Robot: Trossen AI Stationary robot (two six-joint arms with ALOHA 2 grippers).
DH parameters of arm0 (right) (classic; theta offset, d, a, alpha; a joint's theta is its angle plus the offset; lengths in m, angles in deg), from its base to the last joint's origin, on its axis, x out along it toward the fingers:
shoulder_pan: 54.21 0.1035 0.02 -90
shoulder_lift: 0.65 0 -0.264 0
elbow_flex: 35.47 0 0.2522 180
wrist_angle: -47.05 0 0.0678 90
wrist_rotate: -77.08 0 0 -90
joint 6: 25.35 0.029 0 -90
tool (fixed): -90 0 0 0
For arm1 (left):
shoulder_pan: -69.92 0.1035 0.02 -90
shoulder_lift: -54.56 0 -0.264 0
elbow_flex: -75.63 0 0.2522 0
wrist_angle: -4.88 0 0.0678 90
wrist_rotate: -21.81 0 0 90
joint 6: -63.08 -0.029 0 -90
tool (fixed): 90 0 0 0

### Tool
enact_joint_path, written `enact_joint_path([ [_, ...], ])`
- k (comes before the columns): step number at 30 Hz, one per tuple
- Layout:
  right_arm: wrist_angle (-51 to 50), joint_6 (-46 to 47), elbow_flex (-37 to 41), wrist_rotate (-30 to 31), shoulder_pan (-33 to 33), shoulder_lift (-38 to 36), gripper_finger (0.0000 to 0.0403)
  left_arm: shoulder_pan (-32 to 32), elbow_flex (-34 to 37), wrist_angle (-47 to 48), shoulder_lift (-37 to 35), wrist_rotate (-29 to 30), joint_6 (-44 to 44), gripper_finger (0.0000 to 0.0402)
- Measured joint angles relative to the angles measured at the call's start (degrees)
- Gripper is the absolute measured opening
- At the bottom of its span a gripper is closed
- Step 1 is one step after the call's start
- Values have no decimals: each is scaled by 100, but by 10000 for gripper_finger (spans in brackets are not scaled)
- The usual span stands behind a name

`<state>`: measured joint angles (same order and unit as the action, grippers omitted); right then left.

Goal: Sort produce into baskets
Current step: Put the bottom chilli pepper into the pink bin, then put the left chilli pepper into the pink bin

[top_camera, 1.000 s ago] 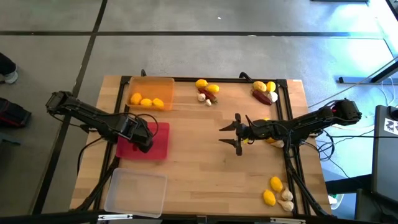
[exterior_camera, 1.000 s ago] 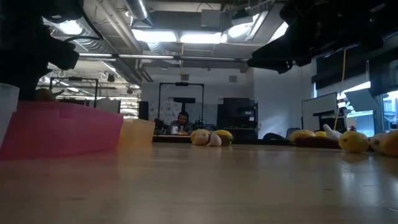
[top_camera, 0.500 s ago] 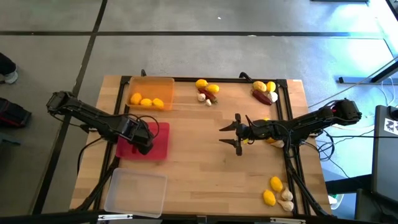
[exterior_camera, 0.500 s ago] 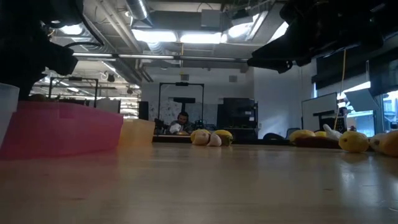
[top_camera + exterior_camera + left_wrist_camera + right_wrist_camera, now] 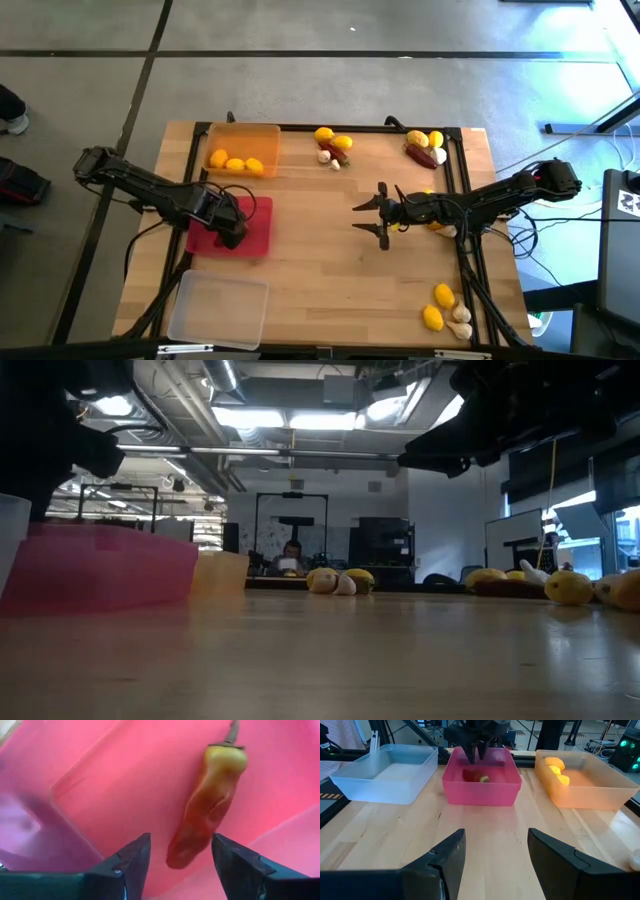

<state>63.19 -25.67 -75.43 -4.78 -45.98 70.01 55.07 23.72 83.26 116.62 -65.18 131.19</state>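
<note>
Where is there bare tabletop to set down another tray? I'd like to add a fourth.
The widest bare wood lies between the clear tray and the fruit cluster at the near right corner. A smaller patch sits between the pink tray and the right end effector. The far edge is crowded: orange tray and two produce piles.

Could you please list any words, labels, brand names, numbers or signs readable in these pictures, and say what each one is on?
None can be read.
The translucent orange plastic basket, the red-pink plastic basket and the clear whitish plastic basket: no label visible.
The black-and-white patterned marker on the dark stand at the table's right: a pattern, no legible text.
Room beyond the table: nothing legible.
</note>
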Motion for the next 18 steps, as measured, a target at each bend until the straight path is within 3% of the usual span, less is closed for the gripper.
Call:
enact_joint_path([
  [6,23,-20,-2,384,2,0,209,0,-357,-102,-300,116,-394,205],
  [9,23,-20,-2,679,1,0,209,0,-493,-259,-457,553,-625,205],
  [13,12,-20,-2,1219,-43,0,209,68,-505,-874,-623,1095,-1115,205],
  [18,-5,-12,-2,1231,-586,0,209,90,-505,-2067,-645,1658,-2319,205],
])
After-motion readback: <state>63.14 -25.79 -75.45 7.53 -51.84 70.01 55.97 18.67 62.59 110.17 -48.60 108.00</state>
